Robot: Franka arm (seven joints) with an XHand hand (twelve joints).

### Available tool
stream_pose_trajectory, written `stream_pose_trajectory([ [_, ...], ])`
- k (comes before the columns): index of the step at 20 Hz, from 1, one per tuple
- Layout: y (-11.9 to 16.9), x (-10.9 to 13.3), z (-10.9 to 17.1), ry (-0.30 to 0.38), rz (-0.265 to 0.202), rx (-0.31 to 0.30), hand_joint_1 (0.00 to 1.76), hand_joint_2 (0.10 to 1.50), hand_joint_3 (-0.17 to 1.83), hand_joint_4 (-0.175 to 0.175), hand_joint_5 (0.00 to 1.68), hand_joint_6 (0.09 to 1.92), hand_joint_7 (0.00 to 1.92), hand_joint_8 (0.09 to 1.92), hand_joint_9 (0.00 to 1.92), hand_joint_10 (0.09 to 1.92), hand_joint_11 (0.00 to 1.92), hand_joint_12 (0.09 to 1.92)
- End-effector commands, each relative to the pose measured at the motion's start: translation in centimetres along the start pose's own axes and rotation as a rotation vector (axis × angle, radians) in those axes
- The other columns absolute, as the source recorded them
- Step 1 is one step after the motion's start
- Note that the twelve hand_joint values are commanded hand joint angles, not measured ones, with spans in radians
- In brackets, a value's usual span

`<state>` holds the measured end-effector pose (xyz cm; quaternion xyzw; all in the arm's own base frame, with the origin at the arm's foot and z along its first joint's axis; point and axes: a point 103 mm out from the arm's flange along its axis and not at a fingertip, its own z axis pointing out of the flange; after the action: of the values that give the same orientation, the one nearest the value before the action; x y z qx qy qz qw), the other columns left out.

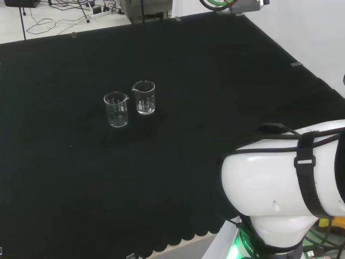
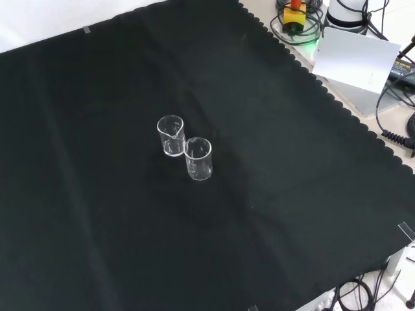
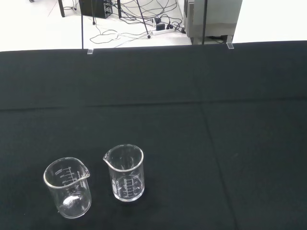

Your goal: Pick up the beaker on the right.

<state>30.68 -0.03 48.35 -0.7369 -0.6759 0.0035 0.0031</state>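
1. On the black-clothed worktop (image 1: 215, 81), two clear glass beakers stand upright, just beside each other, both looking empty.
2. Head view: right beaker (image 1: 144, 97), left beaker (image 1: 116, 109).
3. White arm link (image 1: 280, 189) sits near right; the hand holds neither beaker, but I cannot otherwise tell its state.

the cloth (image 1: 215, 97) is plain black, with a scalloped edge against the pale bench in the front view. both beakers are clear, colourless glass: the right beaker (image 1: 144, 97) in the head view carries white graduation marks, and so does the left beaker (image 1: 116, 109). the arm link (image 1: 280, 183) is glossy white, crossed by a black strap (image 1: 306, 172), with a green glow beneath it.
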Motion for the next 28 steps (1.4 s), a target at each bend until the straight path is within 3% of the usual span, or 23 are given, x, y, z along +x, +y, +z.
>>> stream_pose_trajectory([
  [1,0.0,0.0,0.0,-0.005,0.000,-0.007,0.08,1.38,0.08,-0.028,0.34,0.09,0.05,0.48,0.11,0.66,0.00,1.22],
  [12,0.9,-1.5,1.4,0.007,0.025,0.024,0.04,1.40,0.08,-0.026,0.36,0.09,0.05,0.49,0.11,0.66,0.00,1.22],
  [20,2.4,-3.8,5.0,0.034,0.071,0.064,0.08,1.38,0.07,-0.033,0.36,0.09,0.06,0.50,0.12,0.66,0.00,1.21],
  [28,5.8,-4.3,10.7,0.113,0.045,0.105,0.31,1.27,0.02,-0.040,0.36,0.09,0.13,0.55,0.20,0.69,0.00,1.29],
])
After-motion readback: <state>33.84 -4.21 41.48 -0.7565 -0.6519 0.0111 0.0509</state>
